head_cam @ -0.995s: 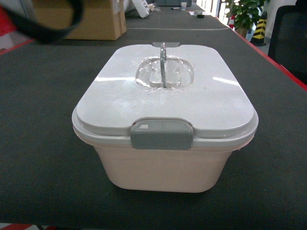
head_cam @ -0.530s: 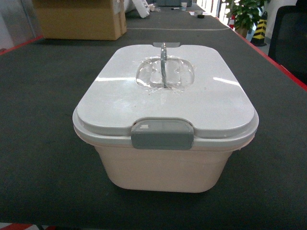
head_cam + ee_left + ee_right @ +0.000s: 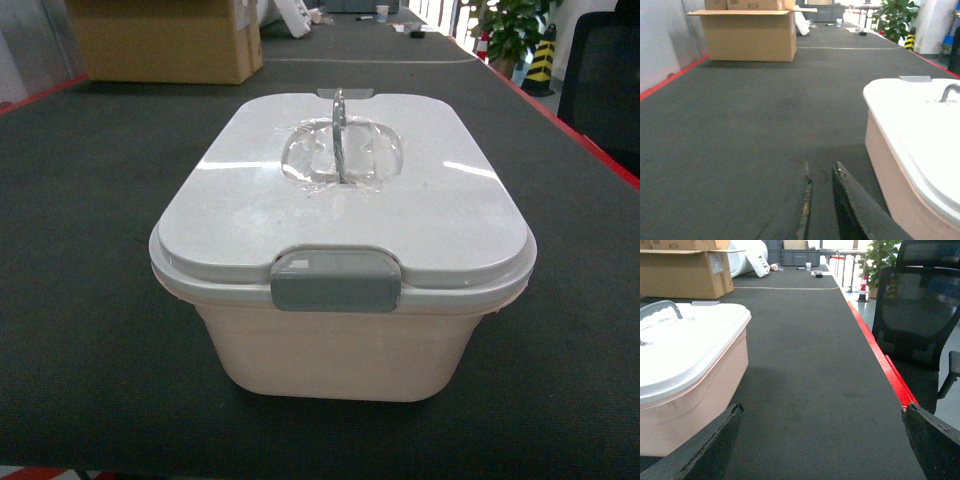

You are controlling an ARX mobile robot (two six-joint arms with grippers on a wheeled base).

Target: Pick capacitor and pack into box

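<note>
Concealing its contents, the box [image 3: 345,330] is being kept lidded, long axis running away from the head camera; the left gripper [image 3: 821,200] is seen nearly closed, the right gripper [image 3: 822,440] spread wide.

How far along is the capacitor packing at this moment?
It looks finished or nearly so. The box sits on the dark mat with its white lid seated and the grey latch down at the front. No capacitor is visible in any view; whether it is inside cannot be seen. The left gripper is nearly closed and empty beside the box, and the right gripper is open and empty. Nothing visibly remains.
</note>
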